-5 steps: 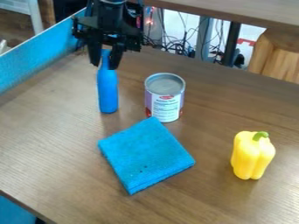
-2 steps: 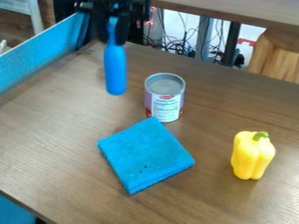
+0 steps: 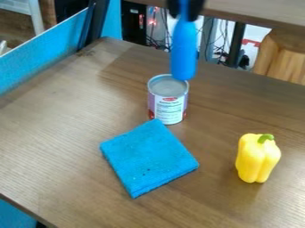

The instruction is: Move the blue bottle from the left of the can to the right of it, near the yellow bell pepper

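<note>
Your claw point(image 3: 186, 10) is squeezed tight on the blue bottle point(image 3: 184, 51). The bottle hangs upright below the claw, its top between the claw's fingers. Its bottom is by the can's point(image 3: 168, 99) top rim.

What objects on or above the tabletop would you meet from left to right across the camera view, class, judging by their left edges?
Folded blue cloth → can → blue bottle → yellow bell pepper

white label point(image 3: 168, 109) on can point(image 3: 158, 84), red emblem point(image 3: 170, 99), small unreadable print
</note>
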